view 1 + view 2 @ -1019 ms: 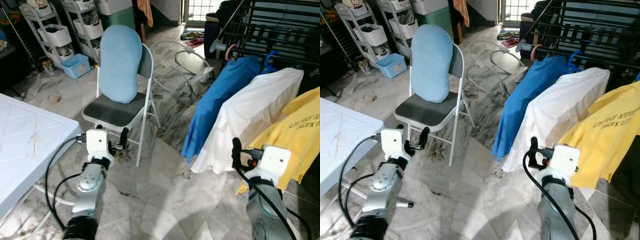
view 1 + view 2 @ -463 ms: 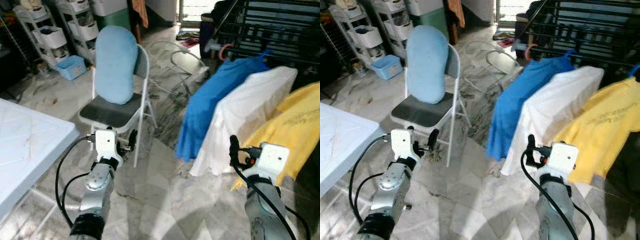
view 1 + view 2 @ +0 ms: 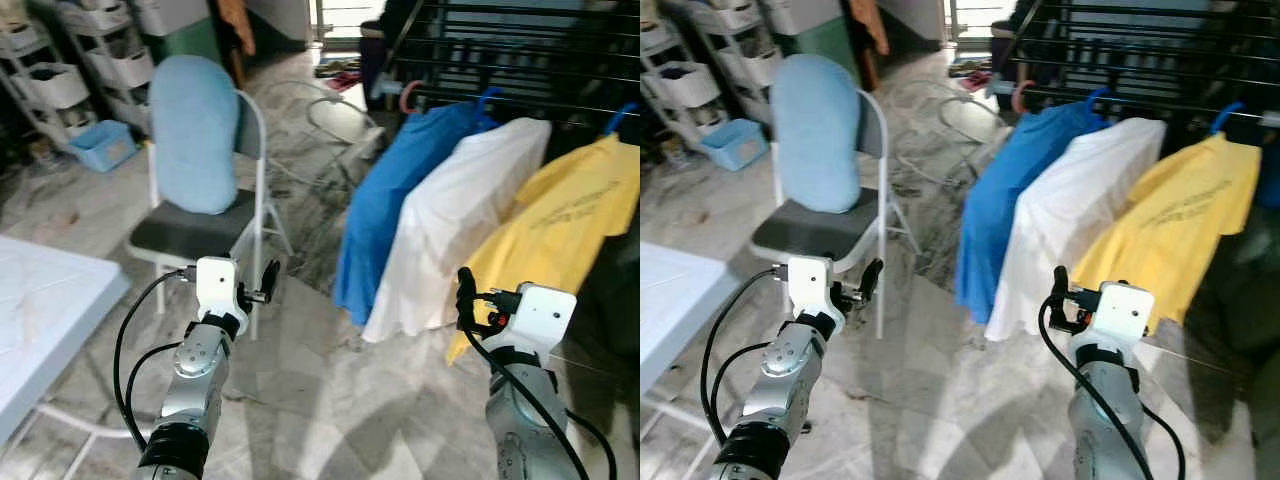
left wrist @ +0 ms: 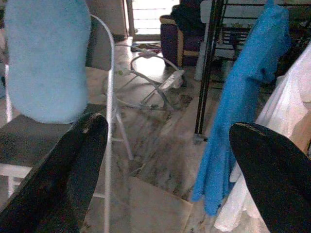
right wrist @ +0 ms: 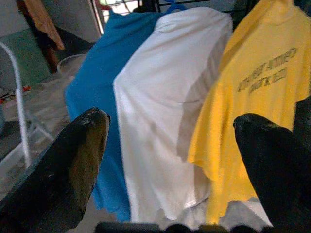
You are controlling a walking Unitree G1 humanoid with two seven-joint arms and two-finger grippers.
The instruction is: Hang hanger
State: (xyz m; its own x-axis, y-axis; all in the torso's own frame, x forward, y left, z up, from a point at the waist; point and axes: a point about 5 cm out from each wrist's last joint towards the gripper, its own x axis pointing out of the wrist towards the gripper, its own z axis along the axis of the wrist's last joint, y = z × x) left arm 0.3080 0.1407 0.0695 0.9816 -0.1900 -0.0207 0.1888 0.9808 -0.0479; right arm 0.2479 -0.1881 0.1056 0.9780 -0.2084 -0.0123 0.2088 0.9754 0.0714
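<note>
Three shirts hang side by side on hangers from the dark rack (image 3: pixel 1160 70) at about 1 o'clock: a blue shirt (image 3: pixel 1015 190) nearest the middle, a white shirt (image 3: pixel 1070 215) touching it, and a yellow shirt (image 3: pixel 1170 225) at 2 o'clock, overlapping the white one's edge. Blue hanger hooks (image 3: pixel 1095 97) show above the blue and yellow shirts, caught on a rail.

The right end effector (image 5: pixel 170 160) is raised at 4 o'clock, just in front of the white and yellow shirts, its fingers spread wide with nothing between them. The left end effector (image 4: pixel 165 165) is raised at 8 o'clock, also spread wide and empty, pointing toward the gap between the chair and the blue shirt.

A folding chair (image 3: pixel 215 225) with a pale blue cushion (image 3: pixel 195 135) against its back stands at 11 o'clock on the marble floor (image 3: pixel 320 400). A white desk (image 3: pixel 40 310) corner is at 9 o'clock. Shelves (image 3: pixel 60 80) with baskets stand at 10 o'clock.
</note>
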